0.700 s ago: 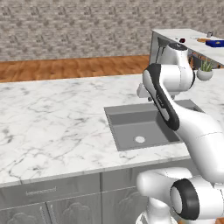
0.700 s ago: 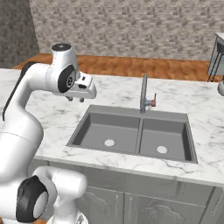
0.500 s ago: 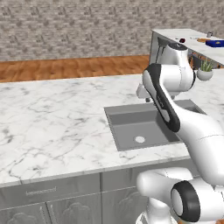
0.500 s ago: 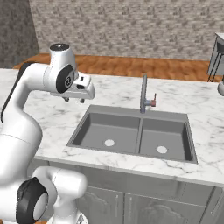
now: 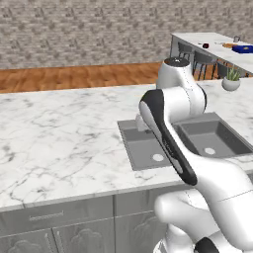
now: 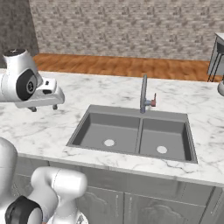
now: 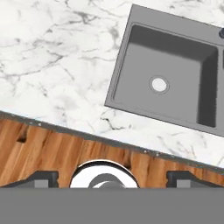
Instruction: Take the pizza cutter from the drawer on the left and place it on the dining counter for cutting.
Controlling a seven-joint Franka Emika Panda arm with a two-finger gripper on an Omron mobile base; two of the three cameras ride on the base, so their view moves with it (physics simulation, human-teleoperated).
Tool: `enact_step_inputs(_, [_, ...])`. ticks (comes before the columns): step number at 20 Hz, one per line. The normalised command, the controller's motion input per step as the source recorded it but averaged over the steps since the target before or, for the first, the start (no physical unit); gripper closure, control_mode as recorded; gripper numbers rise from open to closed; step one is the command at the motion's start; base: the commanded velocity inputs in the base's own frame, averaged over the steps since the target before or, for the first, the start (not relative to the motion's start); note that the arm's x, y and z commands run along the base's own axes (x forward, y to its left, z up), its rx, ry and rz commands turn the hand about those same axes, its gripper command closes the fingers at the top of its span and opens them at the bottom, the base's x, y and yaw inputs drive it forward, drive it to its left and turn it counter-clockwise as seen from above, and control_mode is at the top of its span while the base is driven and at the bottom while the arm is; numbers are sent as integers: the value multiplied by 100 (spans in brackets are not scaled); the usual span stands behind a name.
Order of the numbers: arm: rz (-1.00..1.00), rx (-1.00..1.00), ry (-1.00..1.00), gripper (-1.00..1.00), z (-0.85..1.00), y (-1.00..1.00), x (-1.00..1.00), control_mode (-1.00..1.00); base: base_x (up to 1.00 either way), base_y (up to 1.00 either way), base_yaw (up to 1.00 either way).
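A white arm holds its claw (image 6: 43, 107) above the marble worktop (image 5: 64, 138), fingers spread wide and empty, at what looks like the very start of the job: reaching the drawer. That drawer (image 5: 59, 217), a shallow grey front with a slim bar handle, sits shut below the claw and off to its left, under the worktop's near edge. The pizza cutter cannot be seen and is presumably inside the drawer. The double sink (image 6: 135, 135) lies just to the claw's right and lower, with the faucet (image 6: 143, 94) rising beyond it. Well away to the claw's right, past a small potted plant (image 5: 231, 79), stands the dining counter (image 5: 197, 38) with its dark stools (image 5: 192, 53), where the cutter is meant to end up. The next move, by this reading, calls for the claw to drop over the worktop's front edge, turn to face the drawer front, close on the bar handle and pull straight out. The base may need to shift left so the arm can reach that low.
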Motion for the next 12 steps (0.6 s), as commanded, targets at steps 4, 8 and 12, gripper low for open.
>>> enact_step_inputs(4, [30,-18,0,-100,-17,100,-43,-100,0,0,0])
enact_step_inputs(8, [33,-20,0,-100,-16,100,-48,-100,0,0,0])
enact_step_inputs(12, [28,-18,0,-100,-28,95,-42,-100,0,0,0])
